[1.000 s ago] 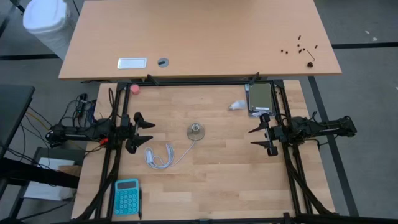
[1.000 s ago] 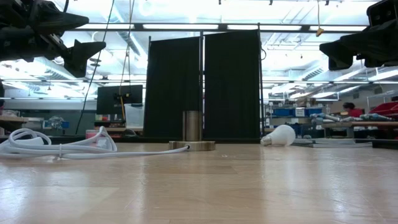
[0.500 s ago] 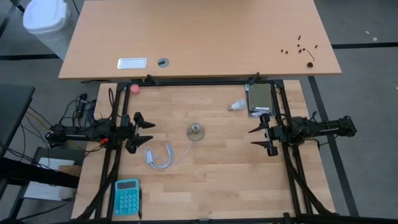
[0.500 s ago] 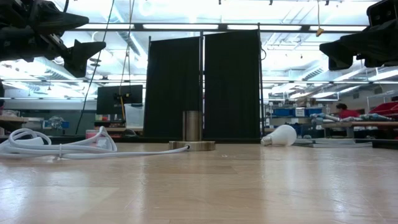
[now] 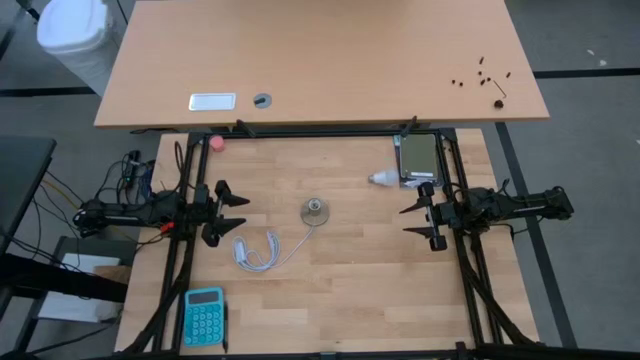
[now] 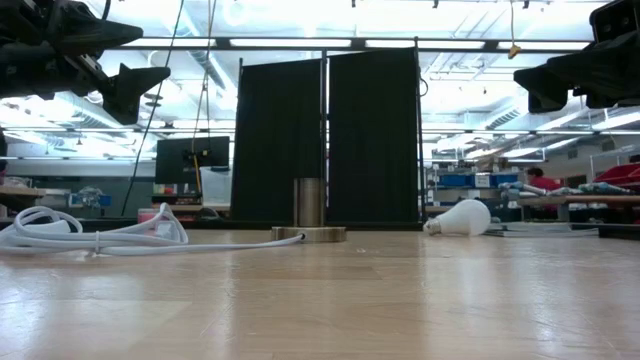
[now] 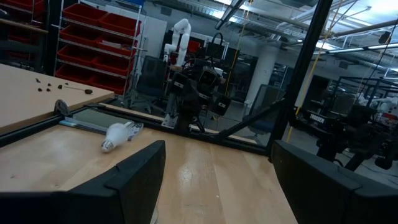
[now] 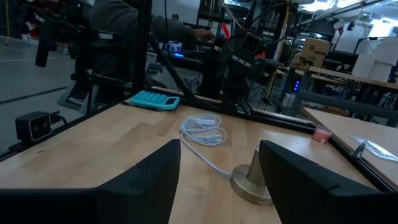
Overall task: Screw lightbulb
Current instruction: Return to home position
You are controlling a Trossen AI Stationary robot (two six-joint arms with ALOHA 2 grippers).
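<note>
Lying on its side on the wooden table is the lightbulb, toward the far right part of the work area. It is loose and nothing grips it. The globe is frosted white and rounded, tapering to a short silvery-grey screw base. From above, the base points toward the table's middle, and the globe sits just beside a dark grey flat slab; contact between them cannot be told. In the low view the lightbulb rests on the boards, base end to the left and slightly tipped down. In the left wrist view the lightbulb shows the same tilt, close to the frame rail.

The left gripper is at the left edge of the table, off the surface, with fingers spread wide and holding nothing. The left wrist view shows the same wide gap between its fingers.

The right gripper is at the right edge, also raised and spread wide, and empty. It is near the lightbulb but apart from it.

The round metal socket stands upright mid-table, well apart from the lightbulb, with nothing in it. Its white cord is coiled toward the left arm. A teal calculator sits at the near left corner. A small pink cylinder is at the far left.
</note>
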